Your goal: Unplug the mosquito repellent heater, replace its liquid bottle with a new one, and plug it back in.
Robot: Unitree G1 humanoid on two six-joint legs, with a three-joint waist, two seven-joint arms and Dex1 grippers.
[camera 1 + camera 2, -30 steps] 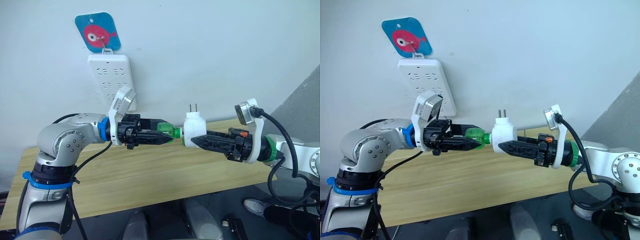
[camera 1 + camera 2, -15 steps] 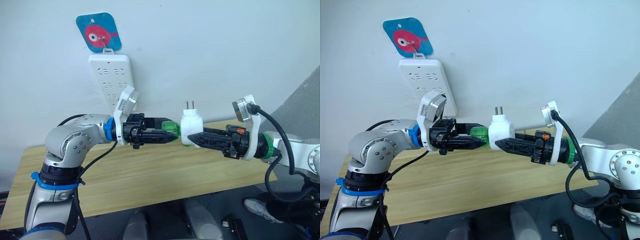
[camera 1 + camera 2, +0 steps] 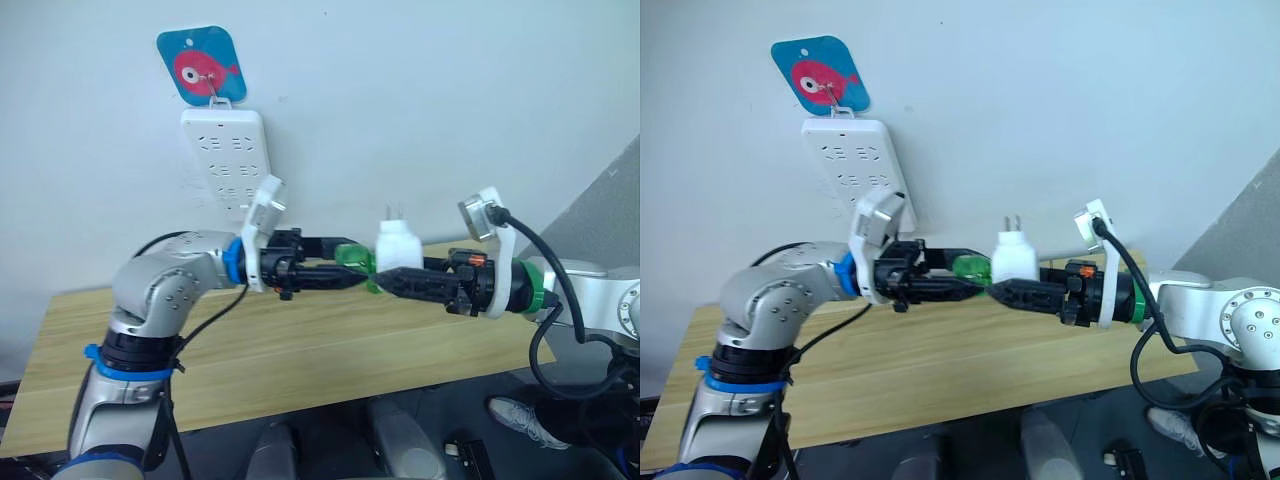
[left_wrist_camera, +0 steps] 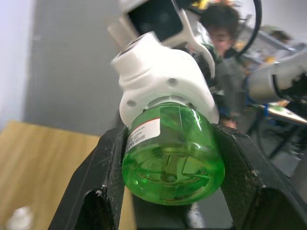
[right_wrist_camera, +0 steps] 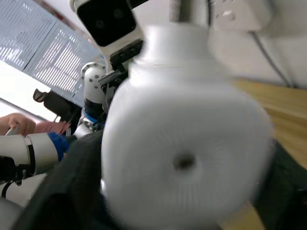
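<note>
Heater [image 3: 398, 249] held in mid-air above the wooden tabletop [image 3: 300, 350], between the two arms. Prongs point straight up; green liquid bottle [image 3: 354, 259] sticks out sideways toward the robot's left, so the bottle's long axis runs level. Left pincer [image 3: 358, 275] clamped on the green bottle, one finger on each side, seen plainly in the left wrist view. Right pincer [image 3: 385, 280] is letting go of the white heater body from the robot's right. Joint between bottle neck and heater partly hidden by black fingers. White power strip [image 3: 227, 160] hangs on the wall above the left arm, under a blue fish tag [image 3: 202, 65], apart from the heater. Small white thing on the tabletop beneath the arms.
</note>
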